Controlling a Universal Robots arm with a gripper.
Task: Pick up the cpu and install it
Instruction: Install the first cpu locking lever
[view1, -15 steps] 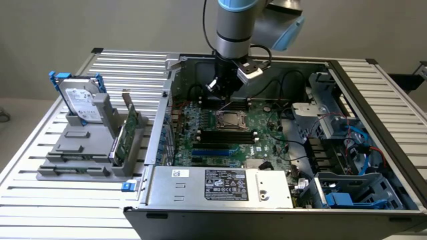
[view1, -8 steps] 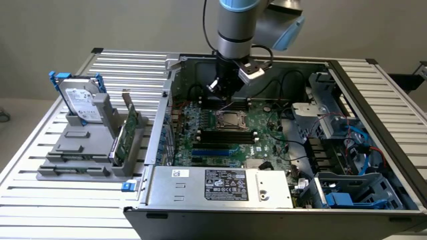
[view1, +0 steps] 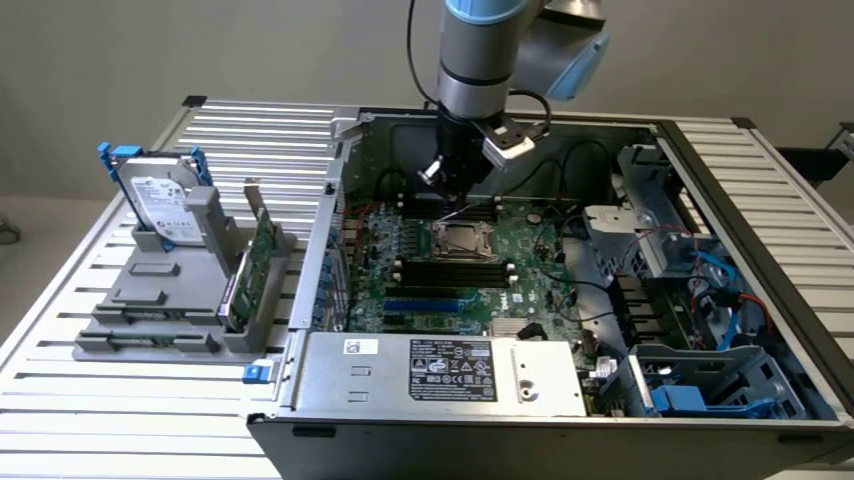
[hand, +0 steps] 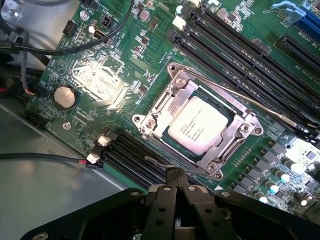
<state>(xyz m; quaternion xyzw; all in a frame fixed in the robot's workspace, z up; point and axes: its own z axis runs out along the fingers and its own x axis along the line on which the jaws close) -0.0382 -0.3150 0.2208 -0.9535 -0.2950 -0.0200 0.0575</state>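
Installation appears largely complete: the cpu (hand: 197, 125) lies flat and square inside the socket frame (hand: 197, 127) on the motherboard (hand: 100, 65), silvery top up, printed marking legible. The pincer (hand: 175, 176) hangs just above the board beside the socket, its black fingers (hand: 170, 179) pressed together and empty, gripping nothing. In the exterior view the pincer (view1: 447, 190) stands over the socket area (view1: 463, 240) inside the open computer case (view1: 627, 130).

What is left, as a judgement: the thin retention lever (hand: 240, 95) lies slantwise across one side of the frame and does not look latched; whether the load plate is fully clamped cannot be told.

Surroundings: black memory slots (hand: 235, 45) run along one side of the socket, and another bank (hand: 132, 157) lies between the socket and the pincer. A coin cell battery (hand: 64, 96) sits well apart from the socket. A black cable (hand: 75, 47) arcs over the board's corner; a thin wire (hand: 45, 157) ends at white connectors (hand: 95, 159) near the second bank.

Outside the case, toward the exterior view's left, a grey holder (view1: 167, 300) on the slatted table (view1: 134, 420) carries a hard drive (view1: 167, 205) with blue bracket and a green circuit card (view1: 254, 265), both standing upright.

Obstructions: the memory slots and the lever crowd the socket closely.
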